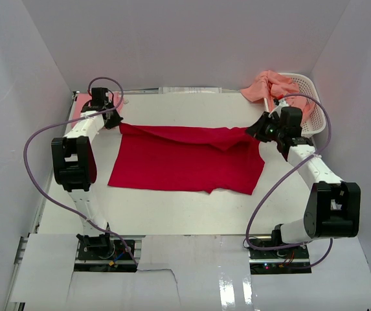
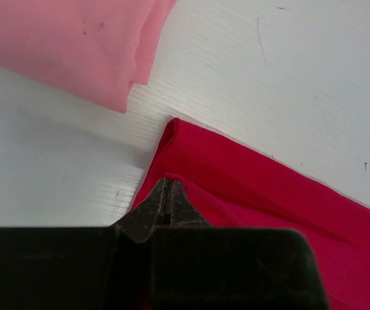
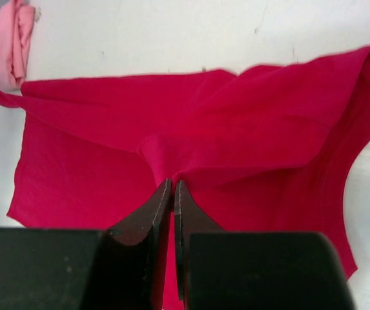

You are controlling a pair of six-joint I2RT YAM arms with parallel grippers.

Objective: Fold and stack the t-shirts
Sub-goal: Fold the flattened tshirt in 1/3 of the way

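Observation:
A bright red t-shirt (image 1: 185, 162) lies spread across the middle of the table, its far edge lifted and creased. At the shirt's far left corner my left gripper (image 1: 116, 120) is shut on the cloth, and the wrist view shows the jaws (image 2: 167, 185) pinching a red fold (image 2: 268, 194). My right gripper (image 1: 254, 131) is shut on the far right corner, where red fabric (image 3: 249, 123) bunches between the fingertips (image 3: 172, 186). A folded light pink t-shirt (image 2: 68, 45) lies just beyond the left gripper. Salmon-orange t-shirts (image 1: 269, 84) hang over the basket.
A white latticed basket (image 1: 309, 97) stands at the far right corner, close behind the right arm. White walls enclose the table on three sides. Purple cables loop from both arms. The pink shirt (image 3: 4, 45) shows at the top left of the right wrist view.

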